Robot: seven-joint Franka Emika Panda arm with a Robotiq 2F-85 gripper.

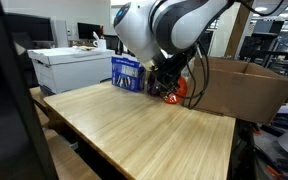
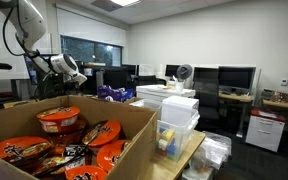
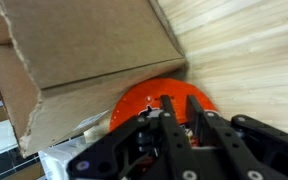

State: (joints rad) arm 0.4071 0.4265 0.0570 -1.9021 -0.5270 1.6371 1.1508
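Orange bowl [image 3: 152, 100] beneath downward-angled gripper [image 3: 181, 126], beside cardboard box [image 3: 84, 50]

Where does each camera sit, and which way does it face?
Exterior view: at the wooden table's near edge, facing across it to the arm and cardboard box.
Exterior view: behind the box, looking over its orange bowls toward the arm, far left.
Wrist view: looks down past the gripper onto an orange bowl beside the box.
Shared: arm and box.
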